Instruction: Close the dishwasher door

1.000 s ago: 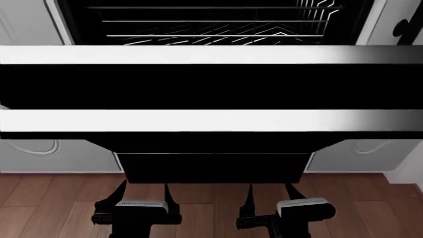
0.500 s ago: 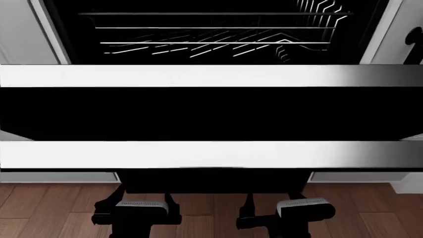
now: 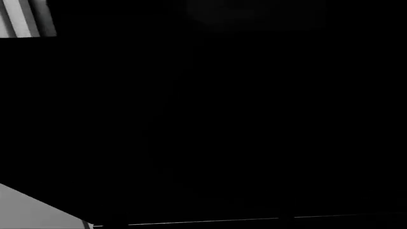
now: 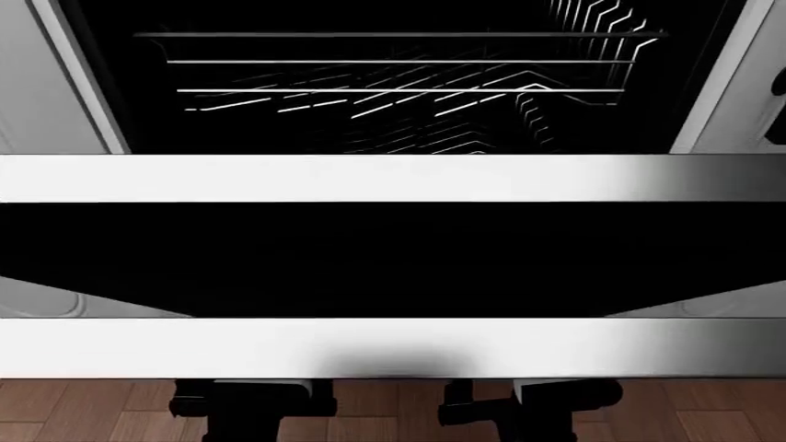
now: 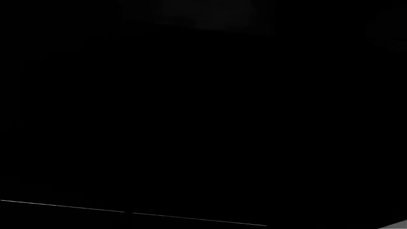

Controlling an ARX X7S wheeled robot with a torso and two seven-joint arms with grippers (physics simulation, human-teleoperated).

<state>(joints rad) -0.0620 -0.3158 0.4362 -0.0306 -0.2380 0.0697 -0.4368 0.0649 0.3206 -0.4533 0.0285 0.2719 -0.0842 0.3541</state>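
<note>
Wooden floor [image 4: 74, 410] below; dishwasher door [image 4: 393, 258] hides jaws.

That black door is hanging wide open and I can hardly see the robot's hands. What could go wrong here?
The dishwasher door hides the fingers of both arms in the head view, and both wrist views are nearly black, so contact is hard to judge. The wire rack could perhaps block closing if it isn't fully in.

the dishwasher door [image 4: 393, 258] lies open before the wire racks [image 4: 393, 83], above both arms.
</note>
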